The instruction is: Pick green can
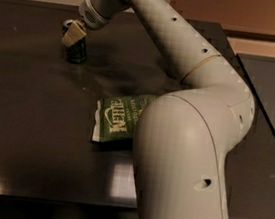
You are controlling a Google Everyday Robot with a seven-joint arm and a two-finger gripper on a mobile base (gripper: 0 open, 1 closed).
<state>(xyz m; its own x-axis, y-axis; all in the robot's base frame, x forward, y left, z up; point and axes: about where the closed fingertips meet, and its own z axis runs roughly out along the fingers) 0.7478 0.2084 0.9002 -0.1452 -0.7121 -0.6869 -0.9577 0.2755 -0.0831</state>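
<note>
Matt beige plastic is seen on gripper point(72, 35), approx. 10 o'clock on glossy black table point(23, 132). Green can point(78, 53): dark metal w/ dull sheen. Arm point(184, 138): smooth white plastic.

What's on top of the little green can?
The gripper is right over the green can, at the far left of the dark table. It hides the can's top; only its dark side shows below.

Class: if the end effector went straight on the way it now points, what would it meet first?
Probably the green can, upright on the dark table just beneath the end effector, though depth is unclear.
</note>
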